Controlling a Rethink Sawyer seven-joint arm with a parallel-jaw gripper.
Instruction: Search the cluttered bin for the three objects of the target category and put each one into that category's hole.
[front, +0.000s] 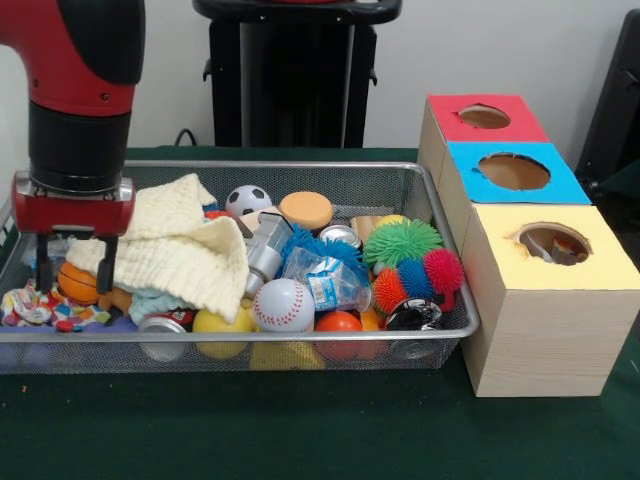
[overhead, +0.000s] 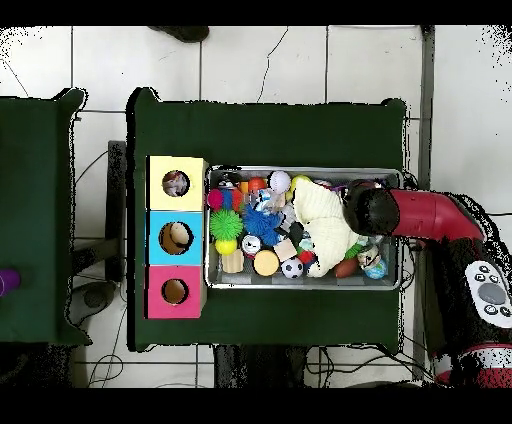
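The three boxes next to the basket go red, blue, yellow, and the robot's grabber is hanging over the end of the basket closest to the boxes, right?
Not quite. The box order is right, but the gripper hangs over the end of the wire basket farthest from the boxes, by the cream knitted cloth. The front view shows it, with the yellow-topped box at the opposite end.

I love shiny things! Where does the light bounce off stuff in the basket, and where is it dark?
Front view: light glints on the shiny black thing, on a silver can top and along the bin's rim; the yellow-topped hole is shadowed inside. Overhead view: no bright glints stand out, and the hole looks lighter inside.
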